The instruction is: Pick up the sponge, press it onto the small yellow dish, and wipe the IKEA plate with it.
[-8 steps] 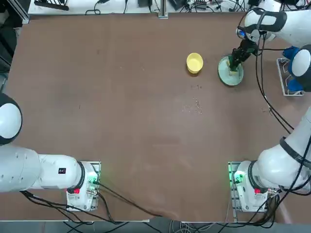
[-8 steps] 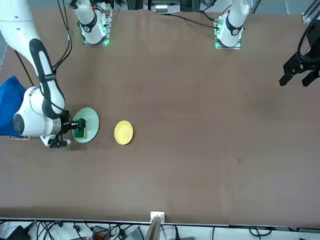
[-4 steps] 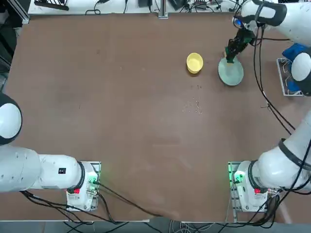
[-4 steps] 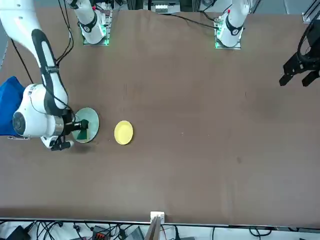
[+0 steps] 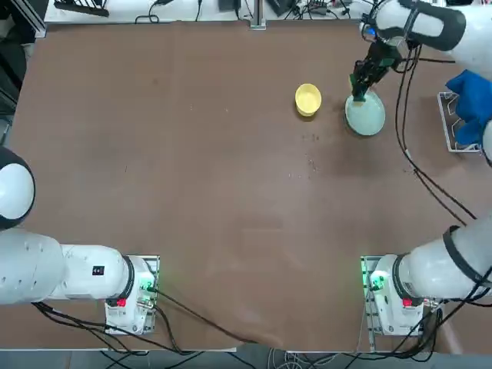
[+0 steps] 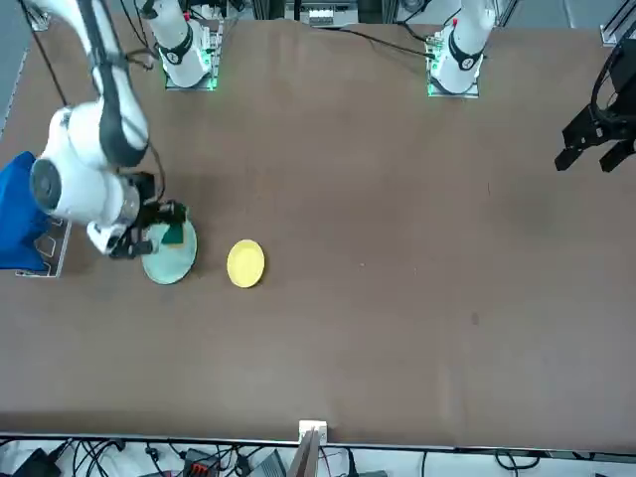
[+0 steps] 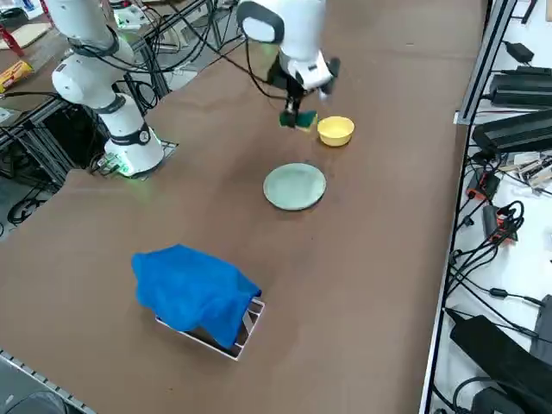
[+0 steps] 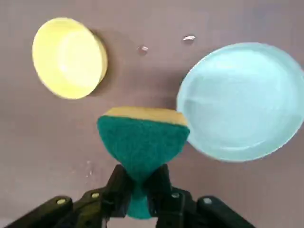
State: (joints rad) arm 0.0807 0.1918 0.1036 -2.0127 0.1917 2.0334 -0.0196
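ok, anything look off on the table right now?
Mostly fine. The sponge is pinched so hard in the right gripper that it flares out like a fan. Small crumbs dot the table near the plate. The yellow dish sits upright.

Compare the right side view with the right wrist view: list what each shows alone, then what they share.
Right side view only: a blue cloth draped over a small rack near the table's right edge, the arm bases, and cables beyond the table.

Right wrist view only: the right tool shut on the sponge, pinching its waist, and small crumbs on the tabletop.

Both: the sponge lifted off the table, the small yellow dish and the IKEA plate, both bare.
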